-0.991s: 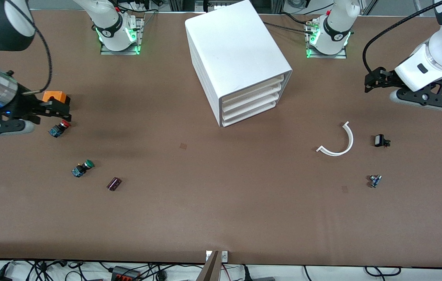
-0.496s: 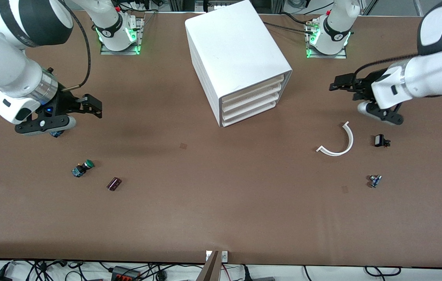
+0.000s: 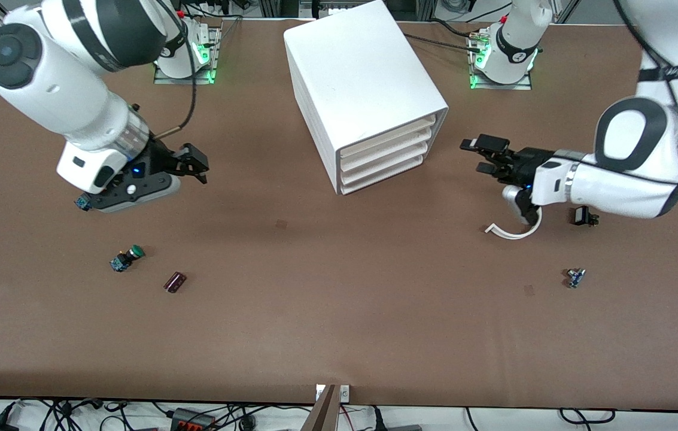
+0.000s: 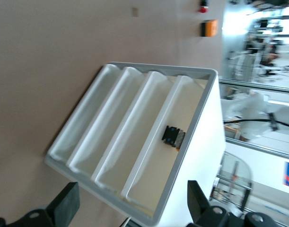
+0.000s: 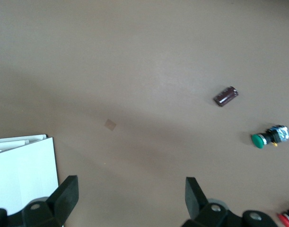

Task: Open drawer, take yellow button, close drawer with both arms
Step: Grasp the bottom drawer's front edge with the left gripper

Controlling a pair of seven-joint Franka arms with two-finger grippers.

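four drawers (image 3: 383, 157), perhaps three buttons (image 3: 126, 258).

Brown table (image 3: 339, 311). Toward the right arm's end: green-capped button (image 3: 126, 257) lying on its side, dark maroon cylinder (image 3: 175, 282) just beside it and slightly nearer the front camera. Toward the left arm's end: white curved strip (image 3: 515, 232), small black part (image 3: 583, 216) beside it, tiny blue-and-grey part (image 3: 575, 277) nearer the camera. Well apart, these 2 groups. Cables (image 3: 195, 416) along the table's near edge.
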